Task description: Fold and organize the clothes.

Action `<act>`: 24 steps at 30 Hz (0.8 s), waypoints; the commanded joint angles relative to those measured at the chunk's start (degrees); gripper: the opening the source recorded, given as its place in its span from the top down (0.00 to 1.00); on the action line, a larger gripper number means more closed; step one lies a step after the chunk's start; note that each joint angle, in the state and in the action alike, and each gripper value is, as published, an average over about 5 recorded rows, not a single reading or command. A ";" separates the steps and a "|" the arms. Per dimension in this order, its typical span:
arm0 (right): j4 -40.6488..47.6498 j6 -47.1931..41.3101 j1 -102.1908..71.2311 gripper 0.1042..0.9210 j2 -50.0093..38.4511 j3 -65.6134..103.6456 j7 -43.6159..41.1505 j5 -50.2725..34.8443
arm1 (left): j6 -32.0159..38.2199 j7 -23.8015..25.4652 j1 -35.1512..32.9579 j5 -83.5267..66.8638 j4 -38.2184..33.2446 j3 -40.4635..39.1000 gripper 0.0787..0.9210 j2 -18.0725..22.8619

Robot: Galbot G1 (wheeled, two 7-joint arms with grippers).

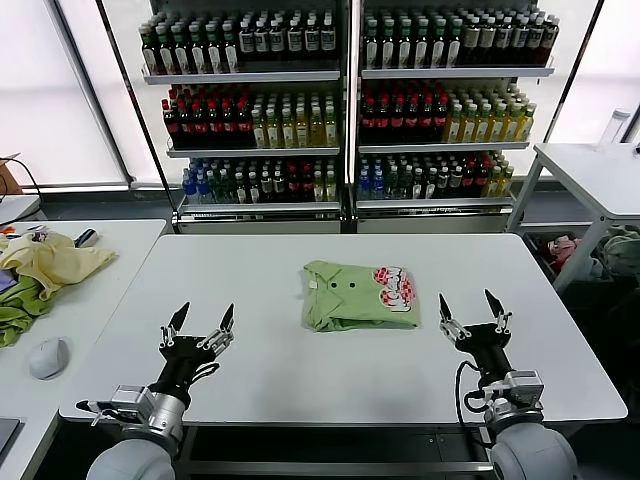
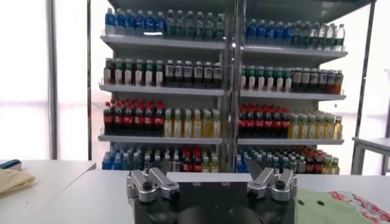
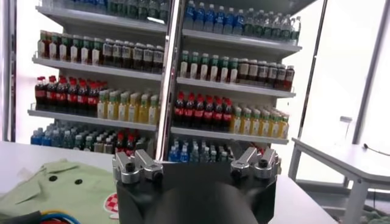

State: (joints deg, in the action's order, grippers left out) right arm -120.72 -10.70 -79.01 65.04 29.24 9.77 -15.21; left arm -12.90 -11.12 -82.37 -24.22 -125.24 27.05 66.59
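Now the shirt [image 1: 360, 295] lies folded on the table [image 1: 260, 370], near its middle. Both grippers — left [image 1: 202, 320] and right [image 1: 469, 304] — stand wide and hold nothing, apart from it.

Scene was bright and evenly lit. Daylight came through blown-out windows [image 1: 60, 90] behind the shelves [image 1: 345, 110]. The white tabletop [image 1: 300, 370] showed only soft, faint shadows. Wrist views were slightly hazy, with the close gripper bases soft and the windows glaring white.
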 commanded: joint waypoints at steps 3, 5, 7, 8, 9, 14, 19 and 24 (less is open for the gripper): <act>-2.42 0.83 -2.65 0.12 0.14 0.73 0.26 0.89 | 0.06 0.25 -1.14 0.43 -1.24 0.14 0.12 0.04; -2.69 0.84 -2.62 0.12 0.26 0.64 0.88 1.15 | 0.07 0.28 -1.22 0.43 -1.39 0.19 0.12 0.00; -2.85 0.59 -2.52 0.12 0.33 0.70 1.29 1.22 | 0.08 0.31 -1.31 0.43 -1.50 0.23 0.12 -0.05; -2.90 0.49 -2.49 0.12 0.34 0.75 1.39 1.27 | 0.08 0.32 -1.36 0.43 -1.55 0.25 0.12 -0.08; -2.95 0.39 -2.49 0.12 0.33 0.82 1.47 1.31 | 0.08 0.33 -1.41 0.43 -1.60 0.27 0.12 -0.12; -3.34 -0.06 -2.66 0.12 0.19 1.13 1.60 1.72 | 0.07 0.44 -1.59 0.51 -1.79 0.39 0.12 -0.21; -3.67 -0.41 -2.86 0.12 0.15 1.35 1.68 2.48 | 0.05 0.68 -1.72 0.54 -2.04 0.45 0.12 -0.19; -3.61 -0.34 -2.94 0.12 0.01 1.67 2.22 2.83 | 0.05 0.93 -2.11 0.57 -2.43 0.57 0.12 -0.10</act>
State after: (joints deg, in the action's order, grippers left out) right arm -124.03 -10.97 -81.66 65.10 30.51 11.30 -12.98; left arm -12.81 -10.32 -84.19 -23.74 -127.33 27.52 66.40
